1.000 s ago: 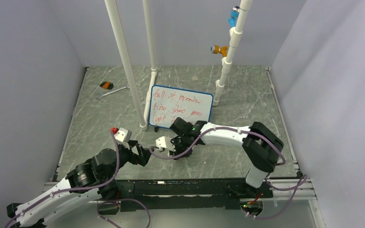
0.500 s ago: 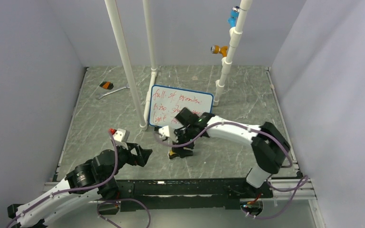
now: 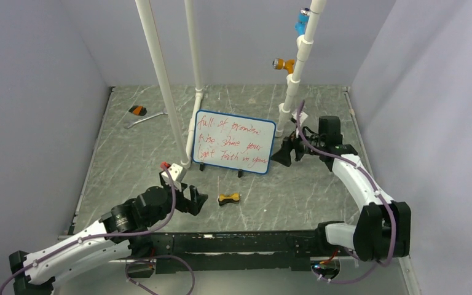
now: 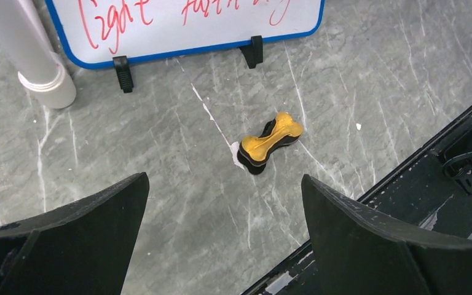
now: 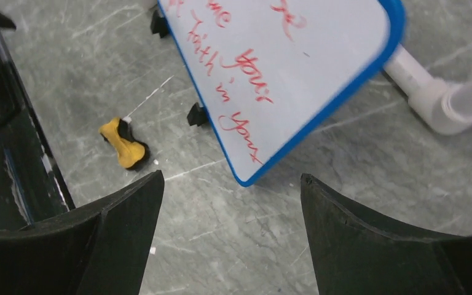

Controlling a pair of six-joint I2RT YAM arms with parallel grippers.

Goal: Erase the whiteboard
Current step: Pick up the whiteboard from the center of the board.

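Our left arm lies low over the tabletop, reaching from the 7 o'clock corner toward the centre. Its tool (image 3: pixel 198 200) has the jaws wide apart and holds nothing. At 3 o'clock of it, near but apart, a small yellow bone-shaped piece with a black underside (image 3: pixel 228 198) lies flat.

Our right arm rises from its base at 5 o'clock, bends at the elbow and stretches toward 11 o'clock. Its tool (image 3: pixel 282 153) also stands wide open and empty, just beside the right edge of the small rectangular whiteboard with a thin blue frame (image 3: pixel 234 142). We cannot tell if it touches the frame.

The whiteboard stands on small black feet near the middle of the grey marbled tabletop (image 3: pixel 129 160), slightly leaned back, with three lines of red handwriting on its face. The yellow piece lies at 6 o'clock of it.

Three white plastic pipes (image 3: pixel 160 80) stand up at 9, 12 and 2 o'clock of the board. At 10 o'clock lie a metal wrench (image 3: pixel 145 118) and a small orange and black object (image 3: pixel 137 110). Plain pale walls (image 3: pixel 31 92) close in three sides.
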